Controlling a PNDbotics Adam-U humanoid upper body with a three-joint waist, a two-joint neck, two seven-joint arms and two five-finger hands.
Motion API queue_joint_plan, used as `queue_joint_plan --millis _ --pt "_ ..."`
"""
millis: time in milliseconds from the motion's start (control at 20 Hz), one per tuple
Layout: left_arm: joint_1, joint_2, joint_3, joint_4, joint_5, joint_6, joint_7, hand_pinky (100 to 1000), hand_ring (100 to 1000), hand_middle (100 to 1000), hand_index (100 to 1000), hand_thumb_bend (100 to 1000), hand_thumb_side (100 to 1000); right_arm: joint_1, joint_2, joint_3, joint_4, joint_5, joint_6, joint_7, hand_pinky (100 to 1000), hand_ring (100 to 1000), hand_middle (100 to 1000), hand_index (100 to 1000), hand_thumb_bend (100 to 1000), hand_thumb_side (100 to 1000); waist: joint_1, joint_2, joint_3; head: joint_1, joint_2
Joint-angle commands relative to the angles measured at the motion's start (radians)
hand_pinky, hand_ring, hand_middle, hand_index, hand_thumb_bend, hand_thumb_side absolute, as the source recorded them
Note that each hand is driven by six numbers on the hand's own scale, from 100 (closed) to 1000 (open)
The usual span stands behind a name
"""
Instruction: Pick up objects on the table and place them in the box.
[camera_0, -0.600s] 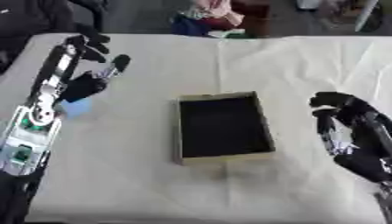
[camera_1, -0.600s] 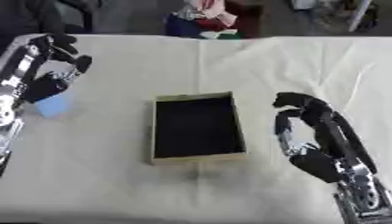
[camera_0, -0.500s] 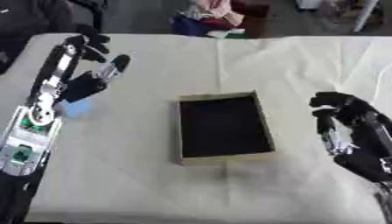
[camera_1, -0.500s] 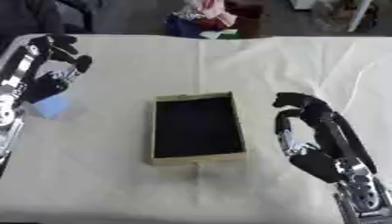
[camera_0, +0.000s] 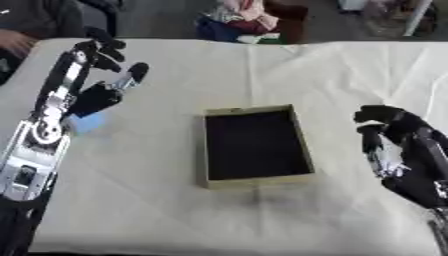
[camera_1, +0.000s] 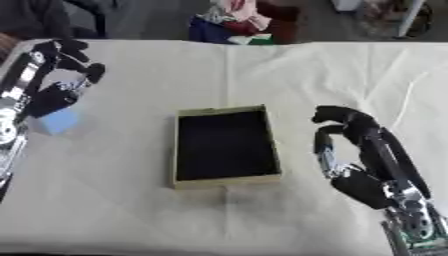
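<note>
A shallow cardboard box (camera_0: 255, 144) with a dark inside sits in the middle of the table, with nothing visible in it. A small light-blue block (camera_1: 59, 120) lies on the cloth at the left. My left hand (camera_0: 98, 80) hovers just above and beyond that block, fingers spread and relaxed, holding nothing. My right hand (camera_1: 354, 145) hangs to the right of the box near the table's front, fingers curled inward with nothing in them.
A cream cloth covers the table (camera_0: 262, 65). Beyond the far edge lie a heap of clothes and bags (camera_0: 249, 22). A person's arm shows at the far left corner (camera_0: 26, 25), away from the objects.
My left hand has stayed still over the blue block. The right hand and the box stay where they were.
</note>
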Motion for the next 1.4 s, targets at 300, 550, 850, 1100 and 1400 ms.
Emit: queue_joint_plan --millis 300,550,850,1100,1400 --pt "-0.03 0.048 0.028 -0.004 -0.045 0.014 0.002 773 640 640 820 545 674 -0.001 -0.019 -0.005 -0.025 0.003 0.001 -0.002 726 822 668 814 100 432 0.0 -0.014 0.001 0.0 -0.011" --pt "-0.055 0.14 0.049 0.038 -0.111 0.037 -0.07 805 695 705 867 545 678 0.002 -0.02 -0.006 -0.024 0.005 0.001 -0.003 726 822 668 814 100 431 0.003 -0.016 0.001 -0.002 -0.01" --pt "-0.077 0.258 0.06 0.157 -0.187 0.043 -0.181 833 744 754 896 550 626 0.004 -0.022 -0.005 -0.023 0.006 0.001 -0.003 726 822 668 814 100 431 0.006 -0.018 0.001 -0.004 -0.011" --pt "-0.106 0.319 0.049 0.249 -0.249 0.014 -0.268 840 760 773 910 543 589 0.005 -0.021 -0.003 -0.022 0.006 0.0 -0.001 725 822 668 814 100 431 0.007 -0.019 -0.002 -0.003 -0.01" --pt "-0.143 0.341 0.041 0.34 -0.319 -0.02 -0.373 842 771 784 918 555 507 0.005 -0.021 -0.002 -0.021 0.005 0.0 0.0 726 822 668 815 100 431 0.007 -0.02 -0.007 -0.001 -0.011"
